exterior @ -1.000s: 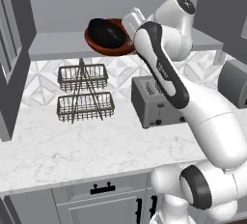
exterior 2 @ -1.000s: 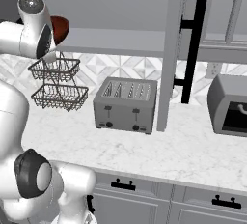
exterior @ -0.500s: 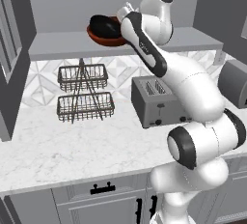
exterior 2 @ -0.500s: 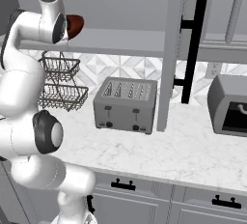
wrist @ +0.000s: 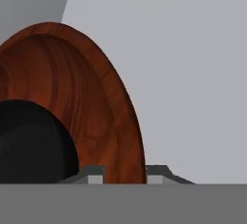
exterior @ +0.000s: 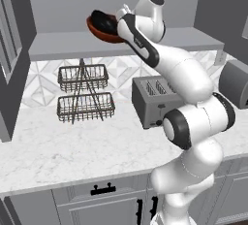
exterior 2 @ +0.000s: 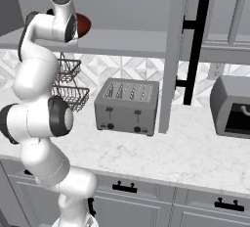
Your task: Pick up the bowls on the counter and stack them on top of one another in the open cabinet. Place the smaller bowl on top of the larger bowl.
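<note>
Unlabelled throughout — black bowl [wrist: 34, 141] inside wooden bowl [wrist: 103, 117].

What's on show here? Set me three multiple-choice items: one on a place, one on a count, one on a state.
1. Where is the black bowl?
A. on the counter
B. inside the wooden bowl
C. in a basket

2. How many wire baskets are stacked?
A. two
B. one
C. four

3. What are the jaws doing?
A. hanging open
B. gripping the toaster
C. closed on the wooden bowl's rim

Answers: 1 B, the black one sits in the brown hollow; 2 A, one basket stands over another; 3 C, the tips flank the rim in the hand view.
</note>
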Available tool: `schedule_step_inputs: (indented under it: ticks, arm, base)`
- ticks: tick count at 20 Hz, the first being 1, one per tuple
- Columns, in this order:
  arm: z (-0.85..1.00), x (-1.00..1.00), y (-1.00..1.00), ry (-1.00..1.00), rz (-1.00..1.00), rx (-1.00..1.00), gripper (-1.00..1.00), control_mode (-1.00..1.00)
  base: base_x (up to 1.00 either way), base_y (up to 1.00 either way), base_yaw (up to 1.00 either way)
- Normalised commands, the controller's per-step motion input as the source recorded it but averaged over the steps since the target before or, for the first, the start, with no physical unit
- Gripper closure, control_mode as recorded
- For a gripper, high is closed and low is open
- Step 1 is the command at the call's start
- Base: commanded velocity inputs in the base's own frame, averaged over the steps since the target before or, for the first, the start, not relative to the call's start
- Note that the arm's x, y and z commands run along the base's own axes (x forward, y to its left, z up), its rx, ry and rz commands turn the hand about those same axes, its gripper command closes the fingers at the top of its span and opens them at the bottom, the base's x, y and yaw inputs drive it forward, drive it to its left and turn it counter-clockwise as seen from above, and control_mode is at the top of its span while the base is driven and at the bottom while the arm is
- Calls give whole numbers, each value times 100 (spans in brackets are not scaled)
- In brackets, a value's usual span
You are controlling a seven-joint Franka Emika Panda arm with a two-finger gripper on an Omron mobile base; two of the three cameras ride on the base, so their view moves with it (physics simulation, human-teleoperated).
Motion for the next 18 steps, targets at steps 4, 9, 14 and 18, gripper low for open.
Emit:
schedule_step_inputs:
  ticks: [4,9,14,18]
  arm:
    - [0,5,2,-7,-6,0,-100,-100]
    - [4,-59,-4,-12,-3,2,-100,-100]
    - [-17,-100,-11,-19,0,1,-100,-100]
    - [-45,-100,-2,-7,0,-2,-100,-100]
  base:
    - [0,0,0]
    - [0,0,0]
    - [0,0,0]
    - [0,0,0]
